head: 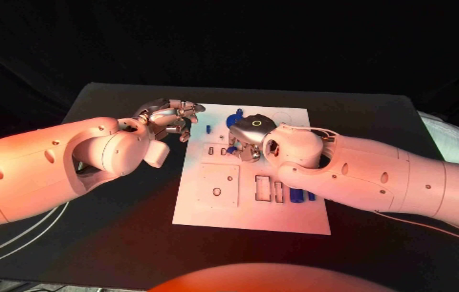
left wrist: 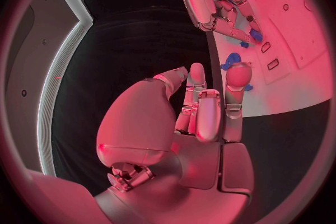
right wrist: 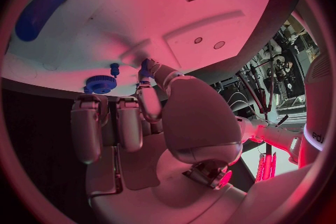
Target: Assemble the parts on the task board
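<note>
Fingers [right wrist: 145, 75] of the right hand [head: 251, 135] are pinching a small blue peg [right wrist: 145, 67] over the white board [head: 215, 202], probably for slotting in; the left hand [head: 170, 118] is being kept curled, holding nothing, at the board's left edge.

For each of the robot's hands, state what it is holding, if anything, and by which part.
The right hand pinches a small blue part at its fingertips; which end cannot be told. The left hand holds nothing, fingers over the task board edge.

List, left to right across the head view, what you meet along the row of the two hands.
left arm → left hand → blue part on the task board → right hand → right arm.
</note>
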{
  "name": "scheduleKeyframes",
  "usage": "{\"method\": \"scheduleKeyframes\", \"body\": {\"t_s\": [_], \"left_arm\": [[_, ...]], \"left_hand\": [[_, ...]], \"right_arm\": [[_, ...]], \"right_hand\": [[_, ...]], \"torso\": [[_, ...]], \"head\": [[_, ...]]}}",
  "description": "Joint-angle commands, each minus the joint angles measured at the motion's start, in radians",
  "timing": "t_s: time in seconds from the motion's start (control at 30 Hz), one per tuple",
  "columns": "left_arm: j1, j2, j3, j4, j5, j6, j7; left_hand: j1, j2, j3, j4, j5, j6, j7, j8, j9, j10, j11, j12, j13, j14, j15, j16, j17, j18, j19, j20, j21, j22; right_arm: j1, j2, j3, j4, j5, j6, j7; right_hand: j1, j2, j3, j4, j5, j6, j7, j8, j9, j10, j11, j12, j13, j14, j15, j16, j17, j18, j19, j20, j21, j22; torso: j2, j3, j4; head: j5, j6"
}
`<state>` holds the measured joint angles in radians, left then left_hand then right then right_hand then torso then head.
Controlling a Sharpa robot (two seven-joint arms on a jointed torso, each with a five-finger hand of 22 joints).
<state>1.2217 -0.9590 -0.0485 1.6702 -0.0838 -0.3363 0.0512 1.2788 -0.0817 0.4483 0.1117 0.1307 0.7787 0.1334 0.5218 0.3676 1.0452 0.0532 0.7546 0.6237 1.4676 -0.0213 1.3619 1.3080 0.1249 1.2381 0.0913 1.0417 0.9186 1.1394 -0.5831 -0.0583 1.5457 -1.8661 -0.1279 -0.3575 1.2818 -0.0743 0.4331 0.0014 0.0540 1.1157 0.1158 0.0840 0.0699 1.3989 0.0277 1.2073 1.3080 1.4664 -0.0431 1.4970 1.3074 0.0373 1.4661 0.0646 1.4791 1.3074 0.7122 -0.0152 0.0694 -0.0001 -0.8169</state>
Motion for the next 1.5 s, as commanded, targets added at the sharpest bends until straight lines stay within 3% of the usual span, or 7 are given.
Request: {"method": "scheduleKeyframes", "body": {"t_s": [0.03,0.27,0.77,1.13,1.5], "left_arm": [[0.000,0.002,0.000,0.001,-0.008,0.003,-0.002],[0.000,0.002,0.000,0.001,-0.010,0.002,-0.005],[0.000,0.002,0.000,0.000,-0.014,0.003,-0.011],[0.000,0.002,0.000,-0.003,-0.020,0.006,-0.016],[0.000,0.003,-0.001,-0.005,-0.027,0.009,-0.022]], "left_hand": [[0.008,0.003,0.000,-0.007,0.002,0.006,0.005,-0.002,-0.001,-0.006,0.000,-0.002,-0.002,-0.003,0.004,-0.003,0.031,0.019,0.000,-0.001,-0.007,-0.002],[0.008,0.003,0.000,-0.007,0.002,0.006,0.005,-0.002,-0.001,-0.006,0.000,-0.002,-0.002,-0.003,0.004,-0.003,0.031,0.019,0.000,-0.001,-0.007,-0.003],[0.008,0.005,0.000,-0.007,0.002,0.005,0.005,-0.002,-0.002,-0.006,0.001,-0.002,-0.003,-0.003,0.005,-0.002,0.031,0.019,0.001,-0.001,-0.007,-0.003],[0.008,0.005,0.000,-0.007,0.002,0.005,0.005,-0.002,-0.002,-0.006,0.001,-0.002,-0.003,-0.003,0.005,-0.002,0.031,0.019,0.001,-0.001,-0.007,-0.003],[0.008,0.005,-0.001,-0.007,0.002,0.005,0.005,-0.002,-0.003,-0.007,0.001,-0.002,-0.004,-0.003,0.005,-0.001,0.032,0.019,0.002,-0.001,-0.007,-0.002]], "right_arm": [[-0.004,0.001,-0.003,-0.004,-0.014,0.028,0.010],[-0.004,0.003,-0.004,-0.005,-0.014,0.020,0.018],[-0.004,-0.005,-0.005,-0.008,0.008,0.012,0.026],[-0.004,-0.023,-0.005,-0.007,0.057,0.001,0.029],[-0.004,-0.032,-0.004,-0.017,0.123,-0.029,0.039]], "right_hand": [[0.002,-0.014,-0.006,-0.005,-0.004,-0.016,0.002,-0.010,-0.005,-0.006,0.003,-0.004,0.008,0.078,0.000,0.002,0.139,0.005,0.002,-0.001,-0.003,0.078],[0.018,-0.033,-0.004,-0.023,-0.004,-0.044,0.006,-0.022,-0.006,-0.013,0.008,-0.013,0.003,0.079,0.004,0.004,0.144,0.005,0.002,0.002,-0.003,0.079],[0.017,-0.043,-0.007,-0.026,-0.004,-0.051,0.007,-0.022,-0.005,-0.016,0.009,-0.019,-0.001,0.079,0.004,0.004,0.145,0.005,0.002,0.003,-0.004,0.078],[-0.007,-0.060,-0.026,-0.012,-0.005,-0.067,0.012,-0.022,-0.005,-0.020,0.013,-0.024,-0.006,0.079,0.009,0.004,0.145,0.005,0.003,0.007,-0.004,0.080],[-0.017,-0.061,-0.032,-0.001,-0.005,-0.071,0.014,-0.021,-0.004,-0.018,0.015,-0.021,-0.004,0.080,0.011,0.006,0.149,0.005,0.004,0.009,-0.003,0.082]], "torso": [[0.000,0.0005,-0.0003],[0.000,-0.0004,-0.0003],[0.000,0.0003,0.0006],[0.000,0.0005,-0.0004],[0.000,-0.0003,0.0003]], "head": [[0.001,0.000],[0.000,-0.002],[0.000,-0.002],[-0.001,-0.004],[-0.003,-0.004]]}}
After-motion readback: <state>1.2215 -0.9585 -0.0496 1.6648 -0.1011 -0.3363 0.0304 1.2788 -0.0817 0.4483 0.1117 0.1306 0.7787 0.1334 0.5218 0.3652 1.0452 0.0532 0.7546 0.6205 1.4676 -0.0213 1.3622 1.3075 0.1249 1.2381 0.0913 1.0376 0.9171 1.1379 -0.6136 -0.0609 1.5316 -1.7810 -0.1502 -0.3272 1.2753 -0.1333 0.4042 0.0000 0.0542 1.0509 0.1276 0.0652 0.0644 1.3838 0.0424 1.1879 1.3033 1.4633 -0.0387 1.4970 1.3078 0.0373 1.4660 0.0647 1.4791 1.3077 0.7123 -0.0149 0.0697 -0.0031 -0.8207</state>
